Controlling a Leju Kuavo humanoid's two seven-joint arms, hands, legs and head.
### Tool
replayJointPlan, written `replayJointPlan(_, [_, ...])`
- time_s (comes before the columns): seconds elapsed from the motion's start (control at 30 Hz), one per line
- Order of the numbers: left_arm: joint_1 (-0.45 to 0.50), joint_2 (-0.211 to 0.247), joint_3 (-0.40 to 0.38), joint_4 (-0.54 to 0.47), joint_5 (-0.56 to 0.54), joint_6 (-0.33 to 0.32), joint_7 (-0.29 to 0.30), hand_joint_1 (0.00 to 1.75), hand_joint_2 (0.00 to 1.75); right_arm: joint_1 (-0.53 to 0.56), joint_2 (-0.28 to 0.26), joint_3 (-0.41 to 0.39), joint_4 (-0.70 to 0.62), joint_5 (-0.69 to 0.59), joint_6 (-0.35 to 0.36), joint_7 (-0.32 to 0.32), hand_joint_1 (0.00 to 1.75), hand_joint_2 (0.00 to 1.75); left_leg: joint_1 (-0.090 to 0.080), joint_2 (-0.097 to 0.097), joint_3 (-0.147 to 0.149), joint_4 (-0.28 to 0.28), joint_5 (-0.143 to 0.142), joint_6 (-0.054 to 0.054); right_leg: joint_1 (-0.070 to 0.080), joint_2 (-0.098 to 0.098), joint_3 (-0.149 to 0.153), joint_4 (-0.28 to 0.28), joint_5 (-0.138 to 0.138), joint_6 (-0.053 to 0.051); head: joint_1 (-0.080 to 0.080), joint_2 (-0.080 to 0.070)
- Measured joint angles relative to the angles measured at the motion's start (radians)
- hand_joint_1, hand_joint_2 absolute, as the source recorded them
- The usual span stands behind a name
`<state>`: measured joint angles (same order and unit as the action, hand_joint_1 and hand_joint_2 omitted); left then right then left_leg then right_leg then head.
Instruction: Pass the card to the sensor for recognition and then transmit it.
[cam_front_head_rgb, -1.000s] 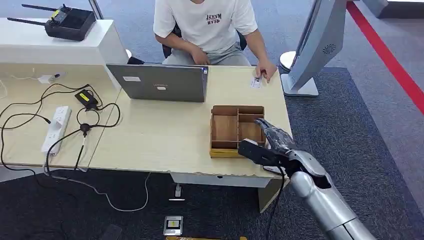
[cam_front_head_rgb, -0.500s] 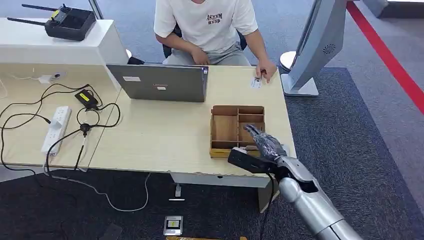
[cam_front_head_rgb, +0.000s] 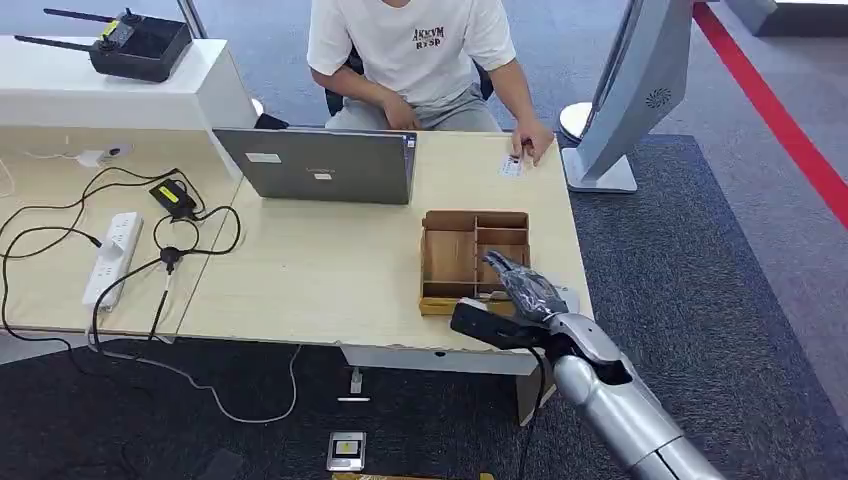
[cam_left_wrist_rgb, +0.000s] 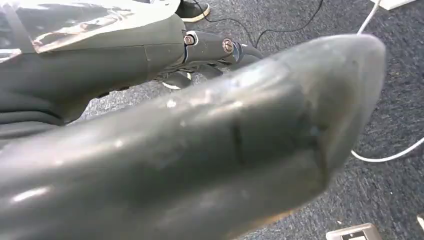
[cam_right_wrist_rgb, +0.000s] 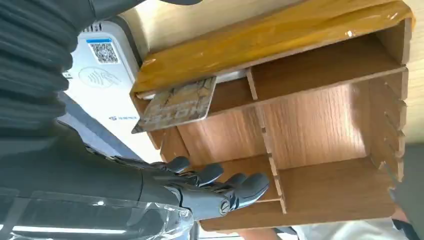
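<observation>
A brown patterned card (cam_right_wrist_rgb: 177, 105) leans inside an end compartment of the wooden divided box (cam_right_wrist_rgb: 270, 40), one corner sticking out over the wall. Right beside that end lies the white sensor (cam_right_wrist_rgb: 100, 80) with a QR label and a contactless mark. My right hand (cam_front_head_rgb: 517, 296) hovers over the box's (cam_front_head_rgb: 424, 262) near right corner, fingers (cam_right_wrist_rgb: 220, 185) spread and holding nothing, a short way from the card. In the left wrist view a blurred grey thumb (cam_left_wrist_rgb: 210, 150) sits close to the lens, with dark fingers (cam_left_wrist_rgb: 215, 50) behind it above the carpet; their pose is unclear.
A person sits at the table's far side, one hand (cam_front_head_rgb: 532, 140) resting by a small white card (cam_front_head_rgb: 512, 165). A grey laptop (cam_front_head_rgb: 320, 165) stands at the back centre. Cables and a power strip (cam_front_head_rgb: 112, 255) cover the left. A grey kiosk stand (cam_front_head_rgb: 625, 90) rises at the right.
My right hand has drawn back toward the table's near edge and slightly left, from over the box's right compartments to its near right corner. The person has stayed still.
</observation>
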<state>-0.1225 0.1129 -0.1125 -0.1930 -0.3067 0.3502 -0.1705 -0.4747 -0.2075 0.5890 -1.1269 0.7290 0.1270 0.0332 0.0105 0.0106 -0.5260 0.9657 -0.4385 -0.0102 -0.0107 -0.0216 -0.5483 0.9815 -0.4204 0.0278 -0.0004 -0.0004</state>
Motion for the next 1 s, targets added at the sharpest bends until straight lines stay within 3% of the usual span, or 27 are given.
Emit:
replayJointPlan(0.33, [0.001,0.0,0.0,0.0,0.0,0.0,-0.005,0.0,0.0,-0.021,-0.006,0.007,0.002,-0.006,-0.033,-0.005,0.0,1.75,0.0,0.0,0.0,0.0,0.0,0.0,0.0,0.0,0.0,0.0,0.0,0.0,0.0,0.0])
replayJointPlan(1.0, [0.003,0.009,0.001,0.0,0.018,0.001,-0.012,0.0,0.0,-0.007,-0.069,0.006,-0.065,0.014,-0.023,-0.006,0.0,1.75,0.0,0.0,0.0,0.0,0.0,0.0,0.0,0.0,0.0,0.0,0.0,0.0,0.0,0.0])
